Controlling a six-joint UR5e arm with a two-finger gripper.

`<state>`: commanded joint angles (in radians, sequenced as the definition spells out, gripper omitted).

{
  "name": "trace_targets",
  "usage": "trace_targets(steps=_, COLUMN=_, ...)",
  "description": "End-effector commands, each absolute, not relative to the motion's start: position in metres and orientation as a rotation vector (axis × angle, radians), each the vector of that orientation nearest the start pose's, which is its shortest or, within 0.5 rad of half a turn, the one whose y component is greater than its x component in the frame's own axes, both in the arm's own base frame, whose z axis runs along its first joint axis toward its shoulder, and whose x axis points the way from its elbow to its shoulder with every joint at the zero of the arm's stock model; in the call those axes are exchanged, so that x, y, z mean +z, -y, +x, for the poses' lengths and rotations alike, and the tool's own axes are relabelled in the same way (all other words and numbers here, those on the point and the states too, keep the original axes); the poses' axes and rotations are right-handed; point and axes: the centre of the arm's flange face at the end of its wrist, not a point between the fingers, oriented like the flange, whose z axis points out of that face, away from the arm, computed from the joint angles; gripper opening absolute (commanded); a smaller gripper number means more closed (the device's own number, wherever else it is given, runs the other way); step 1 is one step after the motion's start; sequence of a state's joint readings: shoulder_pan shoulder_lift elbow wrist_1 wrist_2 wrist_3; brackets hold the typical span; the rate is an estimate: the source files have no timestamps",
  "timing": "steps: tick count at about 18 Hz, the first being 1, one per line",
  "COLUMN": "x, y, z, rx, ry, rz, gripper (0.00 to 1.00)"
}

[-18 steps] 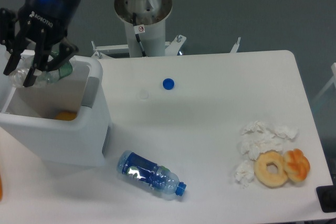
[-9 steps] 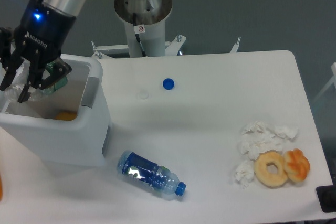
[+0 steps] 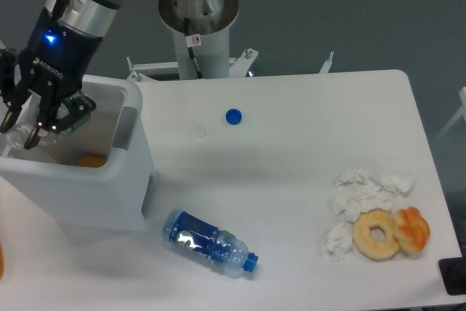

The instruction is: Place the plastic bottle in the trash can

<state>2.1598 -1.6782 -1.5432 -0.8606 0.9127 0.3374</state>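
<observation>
White desk (image 3: 306, 129); end effector (image 3: 33, 123) has lowered into trash can (image 3: 109, 187), still grasping plastic bottle (image 3: 54, 125); release next.

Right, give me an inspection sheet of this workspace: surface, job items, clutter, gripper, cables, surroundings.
Surface: white table, rounded corners, no spills seen.
Job's things: plastic bottle with green label, held over the open trash can; trash can stands at the table's left edge, something orange inside.
Clutter: blue-label bottle lying on its side with its cap on; loose blue cap; small clear cap; crumpled tissues; two donuts touching at the right edge.
Gripper: gripper closed on the plastic bottle, inside the trash can opening.
Cables: one thin dark cable on the robot base.
Surroundings: grey floor, robot pedestal behind the table.
</observation>
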Motion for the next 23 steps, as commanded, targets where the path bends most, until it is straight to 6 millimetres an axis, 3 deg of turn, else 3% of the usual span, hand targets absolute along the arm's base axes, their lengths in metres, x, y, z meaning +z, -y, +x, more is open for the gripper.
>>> trace_targets(steps=3, x=0.546, y=-0.575, z=-0.15, rx=-0.364, ry=0.029, rz=-2.293, gripper=0.56)
trace_targets(steps=4, x=0.547, y=-0.574, z=-0.15, rx=-0.362, ry=0.027, rz=-2.292, gripper=0.63)
trace_targets(steps=6, x=0.549, y=-0.573, z=-0.149, rx=-0.36, ry=0.021, rz=-2.289, gripper=0.67)
trace_targets(steps=7, x=0.549, y=-0.572, z=-0.15, rx=-0.356, ry=0.016, rz=-2.288, gripper=0.76)
trace_targets(steps=8, x=0.55, y=-0.572, z=-0.153, rx=-0.341, ry=0.0, rz=-2.285, gripper=0.96)
trace_targets(steps=9, x=0.549, y=-0.571, z=-0.158, rx=-0.324, ry=-0.019, rz=-2.286, gripper=1.0)
trace_targets(steps=18, x=0.541, y=-0.532, z=-0.265, rx=-0.107, ry=0.033, rz=-2.306, gripper=1.0)
trace_targets(steps=23, x=0.523, y=-0.512, z=-0.312, rx=0.081, ry=-0.031, rz=-2.389, gripper=1.0)
